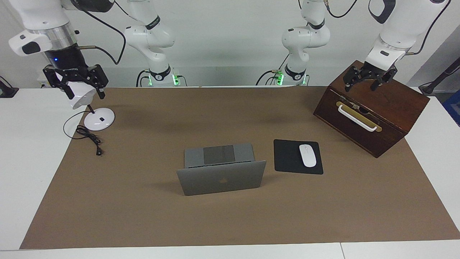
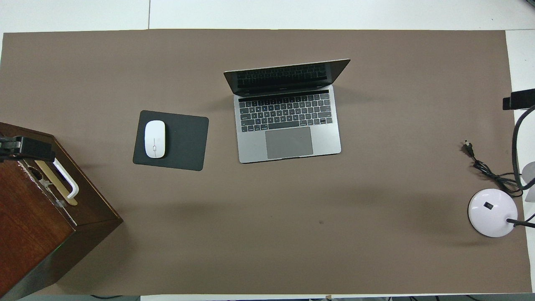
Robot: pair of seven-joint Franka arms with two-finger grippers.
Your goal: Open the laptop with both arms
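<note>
The silver-grey laptop [image 1: 222, 178] stands open at the middle of the brown mat, its lid raised with the apple logo facing away from the robots. The overhead view shows its keyboard deck [image 2: 288, 125], trackpad and dark screen. My left gripper [image 1: 362, 88] hangs open just above the top of a wooden box, far from the laptop; its tip shows in the overhead view [image 2: 25, 148]. My right gripper [image 1: 85, 96] is open, up over a white desk lamp at the right arm's end; the lamp's head shows between its fingers. Neither gripper touches the laptop.
A black mouse pad [image 1: 287, 158] with a white mouse [image 1: 307, 155] lies beside the laptop toward the left arm's end. A dark wooden box [image 1: 373, 118] with a white handle stands there too. The lamp's base [image 1: 99, 119] and cable [image 1: 88, 136] lie at the right arm's end.
</note>
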